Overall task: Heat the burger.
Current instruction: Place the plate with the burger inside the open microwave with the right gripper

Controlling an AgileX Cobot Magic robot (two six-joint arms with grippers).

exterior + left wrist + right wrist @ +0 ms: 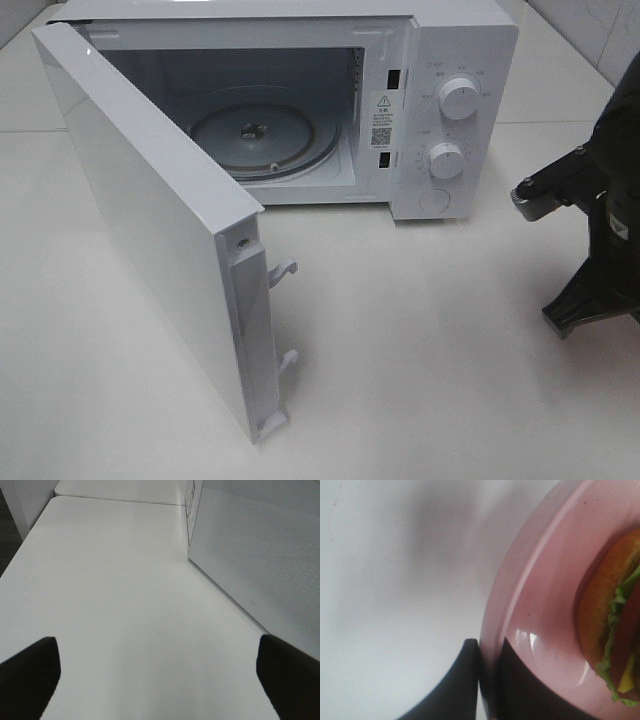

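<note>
Right gripper (489, 652): fingers together, pinching the rim of the pink plate (540, 595), one finger on each face of the rim

Burger (612, 630): on that plate, just past the clamped rim from the fingertips. It looks tilted in the wrist view, so you can't tell how level it rides. Plate and burger are out of sight in the high view

Left gripper (160, 675): fingers wide apart, nothing between them, well above the table (110, 580), with the microwave door (150, 230) some way off

Microwave (455, 60) stands open, turntable (265, 140) bare, well apart from your right gripper

Step in hand, as I read it: carry the plate into the cavity
- level the plate first; a tall burger may topple
- travel slowly, since a rim pinch gives little hold against swing
- enter clear of the door's latch hooks (285, 268)
- set down centred on the turntable before you release
</note>
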